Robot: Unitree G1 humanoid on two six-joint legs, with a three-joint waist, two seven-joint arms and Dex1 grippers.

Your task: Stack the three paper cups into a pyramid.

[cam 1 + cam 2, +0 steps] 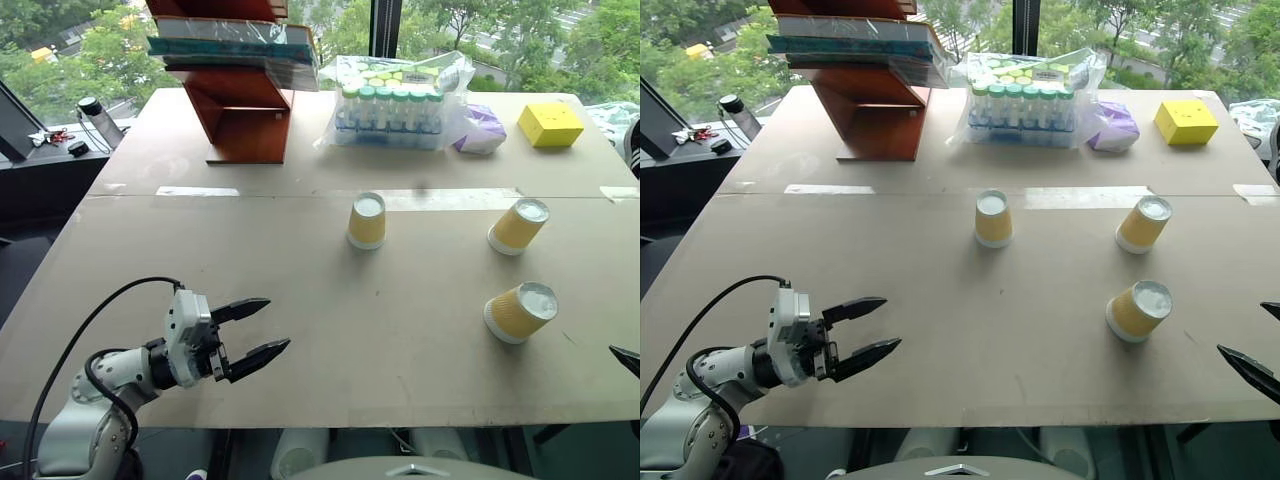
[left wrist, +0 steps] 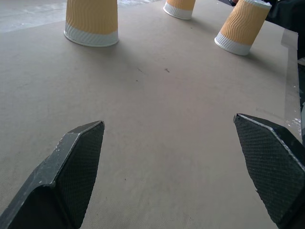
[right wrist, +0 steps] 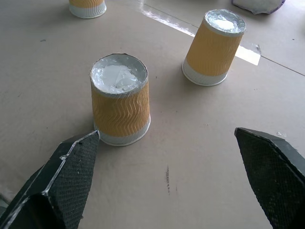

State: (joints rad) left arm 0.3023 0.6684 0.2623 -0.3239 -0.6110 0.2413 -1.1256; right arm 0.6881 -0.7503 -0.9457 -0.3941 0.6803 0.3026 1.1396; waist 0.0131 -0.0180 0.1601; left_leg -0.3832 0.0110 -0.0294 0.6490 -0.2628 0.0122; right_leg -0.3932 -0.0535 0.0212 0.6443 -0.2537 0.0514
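Observation:
Three yellow-orange paper cups stand upside down and apart on the table (image 1: 200,250): one in the middle (image 1: 366,221), one at the right (image 1: 518,226), one nearer the front right (image 1: 521,312). My left gripper (image 1: 276,323) hovers open over the front left of the table, well left of the cups, pointing towards them. My right gripper (image 1: 1245,332) is open at the front right edge. In the right wrist view the nearest cup (image 3: 120,100) stands just ahead of the open fingers, closer to one of them. Both grippers hold nothing.
At the back stand a red-brown rack (image 1: 240,110) with books on top, a plastic bag of green-capped tubes (image 1: 392,105), a purple pouch (image 1: 482,130) and a yellow box (image 1: 550,124). A tape strip (image 1: 450,198) runs behind the cups. A bottle (image 1: 98,116) stands beyond the table's left edge.

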